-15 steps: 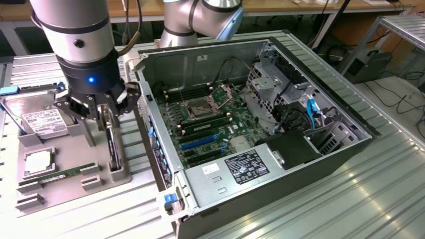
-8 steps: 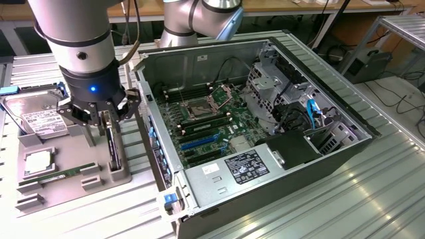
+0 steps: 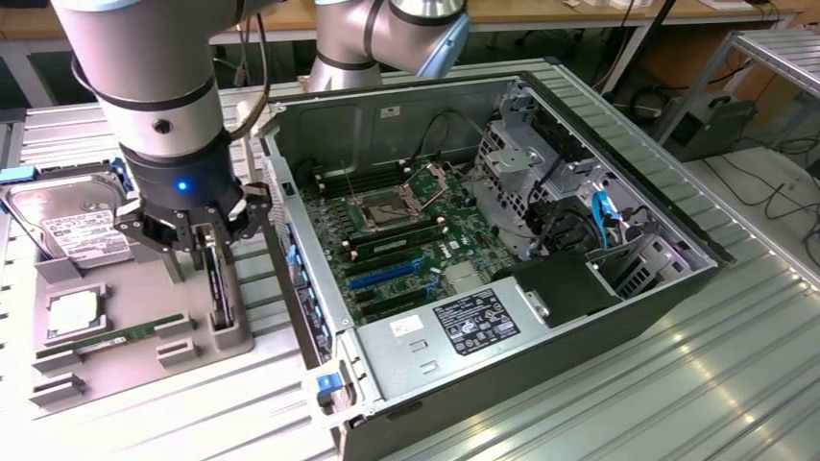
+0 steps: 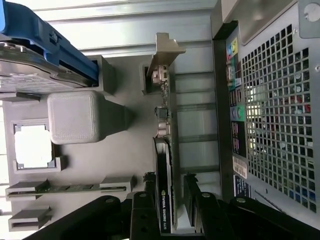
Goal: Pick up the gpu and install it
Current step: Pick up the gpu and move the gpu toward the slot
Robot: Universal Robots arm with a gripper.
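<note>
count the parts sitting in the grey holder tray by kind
hard drive: 1
cpu: 1
memory stick: 1
gpu: 1
total: 4

gpu (image 4: 163, 202) label, "NVIDIA QUADRO"

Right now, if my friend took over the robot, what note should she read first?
Gripper: jaws open, one on each side of the gpu, not clamped.
The gpu stands on edge in the grey holder tray, beside the open computer case.
Done: the gripper is in place around the card.
Left: the grasp, the lift and the install in the case.
</note>
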